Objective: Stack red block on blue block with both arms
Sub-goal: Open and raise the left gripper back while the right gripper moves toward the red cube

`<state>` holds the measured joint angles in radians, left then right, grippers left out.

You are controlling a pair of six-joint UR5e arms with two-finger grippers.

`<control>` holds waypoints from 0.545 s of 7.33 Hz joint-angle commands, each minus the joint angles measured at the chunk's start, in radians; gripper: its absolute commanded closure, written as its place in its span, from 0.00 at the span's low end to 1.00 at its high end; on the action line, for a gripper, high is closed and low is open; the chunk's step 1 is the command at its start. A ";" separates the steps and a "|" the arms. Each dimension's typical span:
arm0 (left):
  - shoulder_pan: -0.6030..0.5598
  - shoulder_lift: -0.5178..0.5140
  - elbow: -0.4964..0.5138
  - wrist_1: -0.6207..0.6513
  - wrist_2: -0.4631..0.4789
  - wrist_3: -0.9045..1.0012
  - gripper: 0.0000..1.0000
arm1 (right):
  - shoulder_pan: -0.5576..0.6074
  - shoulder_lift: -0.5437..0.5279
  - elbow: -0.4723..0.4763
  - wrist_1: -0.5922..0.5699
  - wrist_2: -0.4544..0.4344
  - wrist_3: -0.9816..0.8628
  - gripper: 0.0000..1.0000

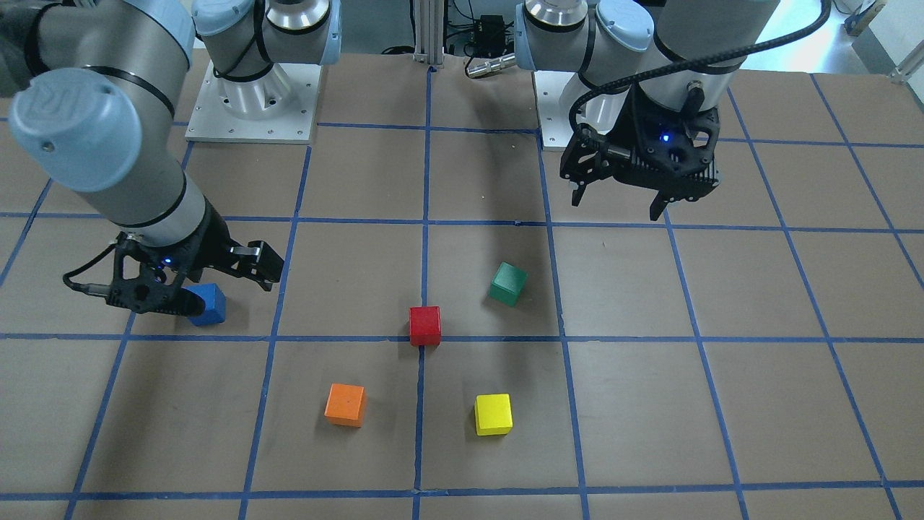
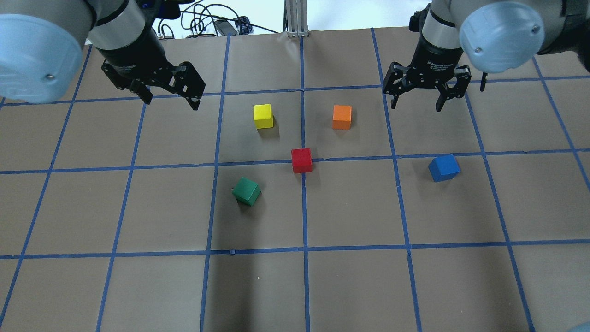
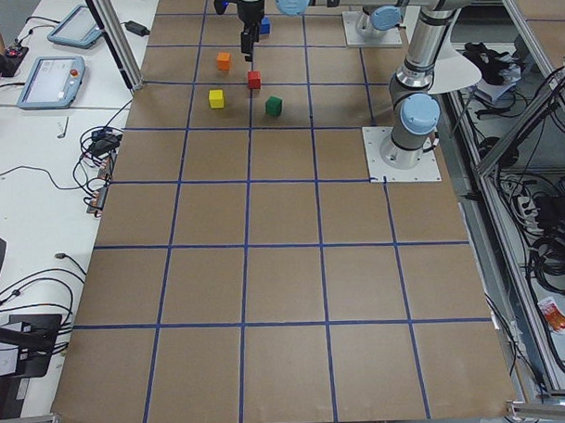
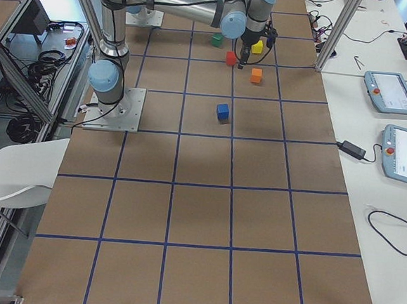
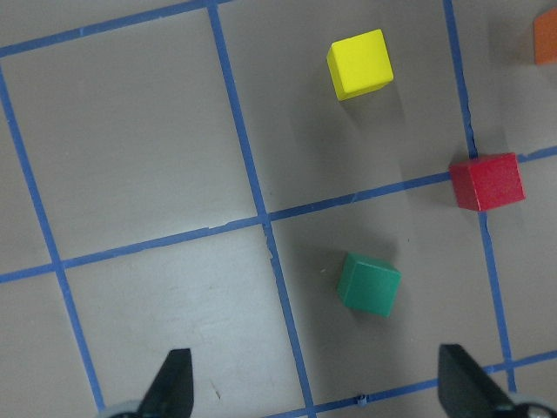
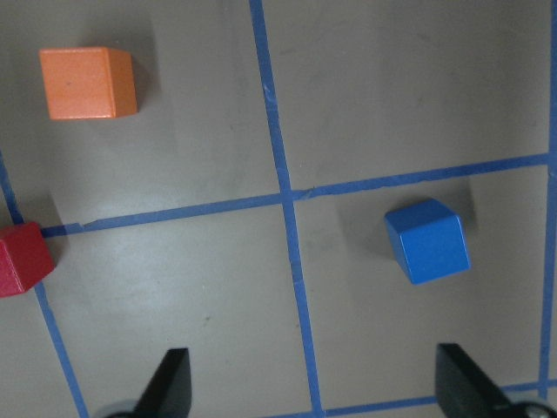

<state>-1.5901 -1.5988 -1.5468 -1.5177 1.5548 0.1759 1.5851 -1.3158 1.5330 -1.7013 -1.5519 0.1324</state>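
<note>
Red block — small matte cube on blue tape line, blue block well apart

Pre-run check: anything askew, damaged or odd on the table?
Nothing damaged. Only the green block and blue block sit turned against the tape grid; the red block, yellow block and orange block lie roughly square. None stacked. The left pincer and right pincer are open, empty.

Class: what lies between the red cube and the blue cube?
Overhead view: only bare brown table and blue tape lines between the small matte red cube and small matte blue cube.
</note>
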 commanded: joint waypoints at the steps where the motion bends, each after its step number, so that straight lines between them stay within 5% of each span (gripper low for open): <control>1: 0.028 0.022 -0.033 0.025 -0.012 -0.001 0.00 | 0.096 0.041 0.003 -0.085 -0.002 0.018 0.00; 4: 0.027 0.022 -0.023 0.013 -0.010 -0.012 0.00 | 0.202 0.114 0.006 -0.171 0.003 0.103 0.00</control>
<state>-1.5612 -1.5775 -1.5728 -1.5011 1.5469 0.1721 1.7444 -1.2390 1.5374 -1.8336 -1.5499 0.1720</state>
